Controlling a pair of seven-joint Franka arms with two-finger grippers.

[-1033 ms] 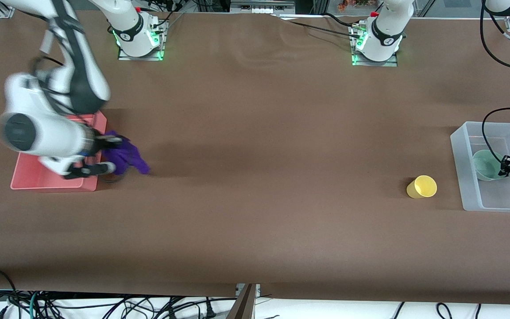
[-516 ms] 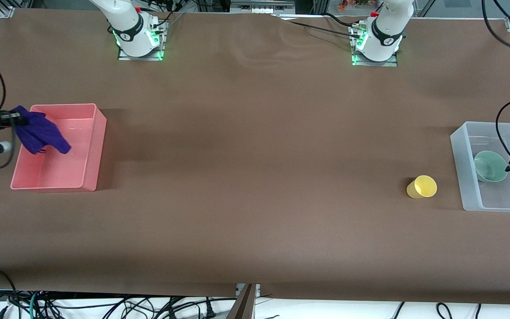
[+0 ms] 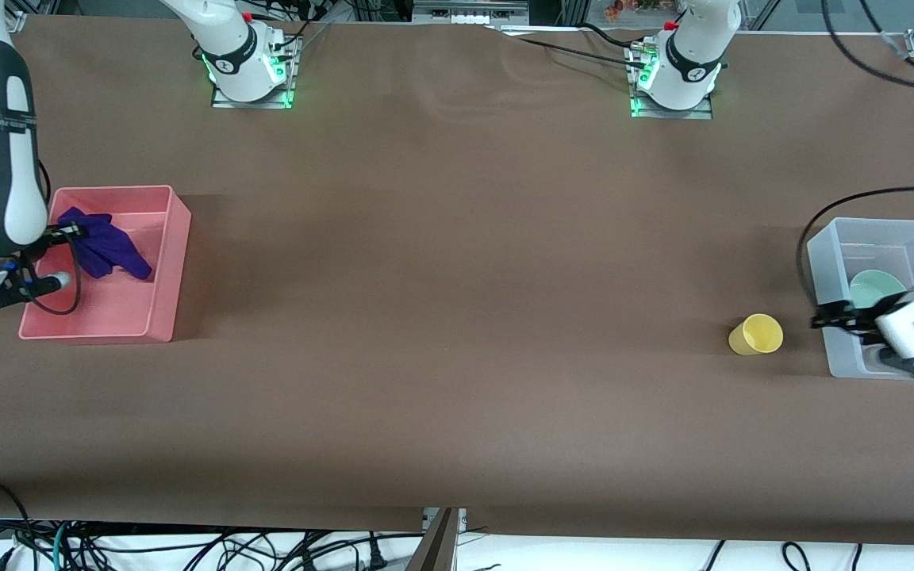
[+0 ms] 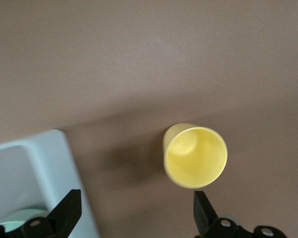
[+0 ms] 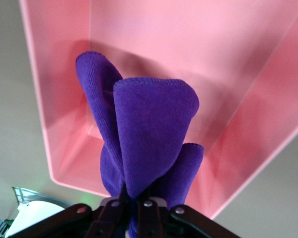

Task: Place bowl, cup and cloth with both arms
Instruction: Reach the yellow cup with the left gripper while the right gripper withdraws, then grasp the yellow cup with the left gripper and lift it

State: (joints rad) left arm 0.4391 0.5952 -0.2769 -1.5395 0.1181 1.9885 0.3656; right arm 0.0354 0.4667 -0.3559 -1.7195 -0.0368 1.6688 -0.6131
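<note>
my right gripper (image 5: 134,206) jaws pinch the purple cloth (image 3: 105,248) over the pink bin (image 3: 157,321); left gripper (image 4: 134,218) jaws wide near the yellow cup (image 3: 756,334), which could tip if clipped.

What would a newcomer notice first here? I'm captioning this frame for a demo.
The purple cloth hangs from the shut right gripper over the pink bin. At the left arm's end, the open left gripper hovers between the yellow cup and the clear bin holding the bowl.
</note>
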